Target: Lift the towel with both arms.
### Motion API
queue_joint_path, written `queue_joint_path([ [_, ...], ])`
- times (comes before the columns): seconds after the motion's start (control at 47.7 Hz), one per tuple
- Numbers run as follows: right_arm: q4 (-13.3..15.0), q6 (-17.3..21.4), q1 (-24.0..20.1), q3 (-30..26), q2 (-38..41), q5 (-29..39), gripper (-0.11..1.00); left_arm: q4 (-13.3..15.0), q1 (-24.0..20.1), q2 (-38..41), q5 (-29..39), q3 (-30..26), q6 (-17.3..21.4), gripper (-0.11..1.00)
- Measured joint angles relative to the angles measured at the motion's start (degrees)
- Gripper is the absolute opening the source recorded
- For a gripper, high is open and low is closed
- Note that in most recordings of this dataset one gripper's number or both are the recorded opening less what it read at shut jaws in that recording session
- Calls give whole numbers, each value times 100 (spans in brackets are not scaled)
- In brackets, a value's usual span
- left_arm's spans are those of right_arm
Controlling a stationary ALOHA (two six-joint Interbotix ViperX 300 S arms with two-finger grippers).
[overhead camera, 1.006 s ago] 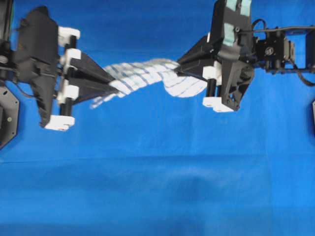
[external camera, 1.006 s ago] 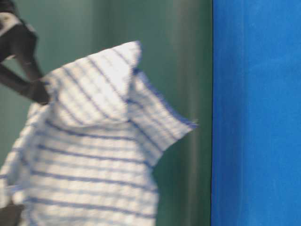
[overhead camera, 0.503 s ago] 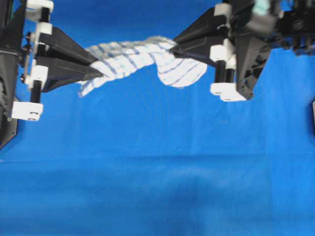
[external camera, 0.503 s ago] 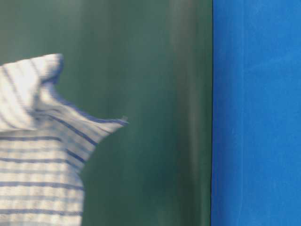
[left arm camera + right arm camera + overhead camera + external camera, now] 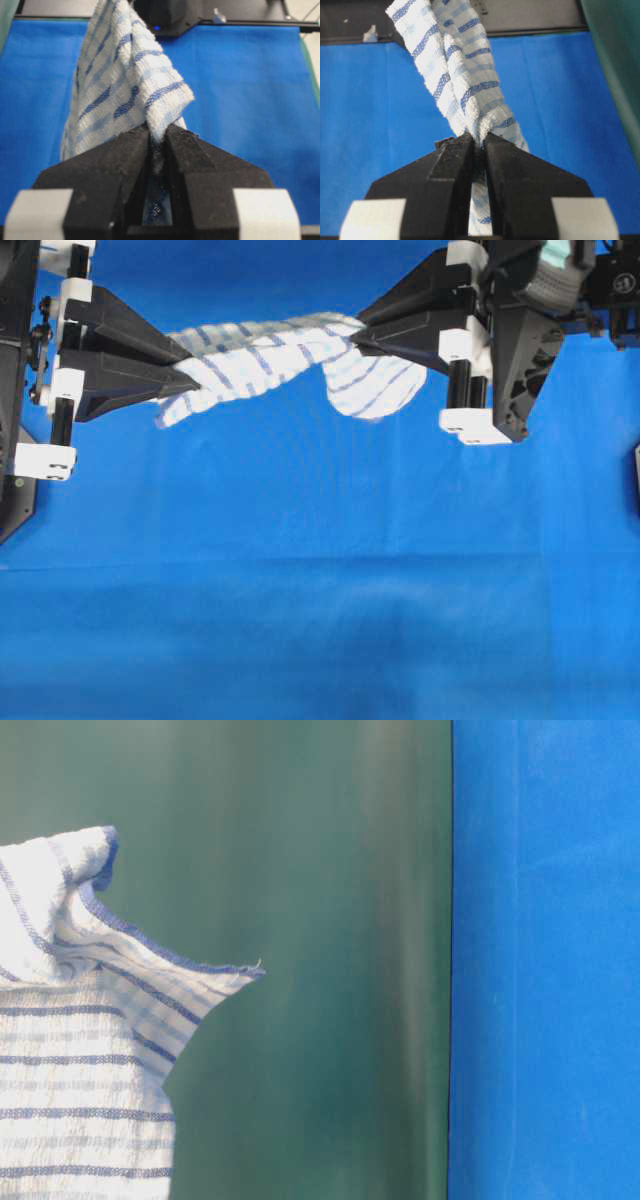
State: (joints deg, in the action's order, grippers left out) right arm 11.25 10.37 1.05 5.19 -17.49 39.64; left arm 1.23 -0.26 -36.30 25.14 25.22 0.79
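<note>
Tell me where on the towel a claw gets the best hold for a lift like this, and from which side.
At an end corner, coming in level from that end. The towel hangs as a twisted band between the left claw and right claw, each shut on a bunched end, fabric pinched between the fingertips. The bunched folds give thick material to pinch; the loose middle sags and would slip.

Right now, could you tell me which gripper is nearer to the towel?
Neither: both are on it. The left gripper is shut on the towel's left end, and the right gripper is shut on its right end, so it hangs between them.
</note>
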Motion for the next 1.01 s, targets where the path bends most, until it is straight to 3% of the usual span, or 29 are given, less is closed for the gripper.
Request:
queue_joint_path([
  [0.063, 0, 9, -9, 0, 0, 0, 11, 0, -9, 0, 9, 0, 0, 9],
  [0.126, 0, 9, -9, 0, 0, 0, 12, 0, 0, -9, -9, 9, 0, 22],
  [0.293, 0, 18, 0, -9, 0, 0, 59, 0, -9, -26, -132, 18, 9, 74],
  [0.377, 18, 18, 0, -9, 0, 0, 68, 9, -9, -35, -149, 35, 26, 89],
  [0.482, 53, 44, 0, 0, 0, 0, 63, 9, -9, -53, -149, 44, 79, 87],
  [0.734, 70, 79, 0, 9, 0, 9, 63, 0, 0, -264, -167, 185, 88, 87],
  [1.006, 70, 123, 0, 694, 0, -352, 63, 0, 0, -378, -861, 1028, 79, 87],
])
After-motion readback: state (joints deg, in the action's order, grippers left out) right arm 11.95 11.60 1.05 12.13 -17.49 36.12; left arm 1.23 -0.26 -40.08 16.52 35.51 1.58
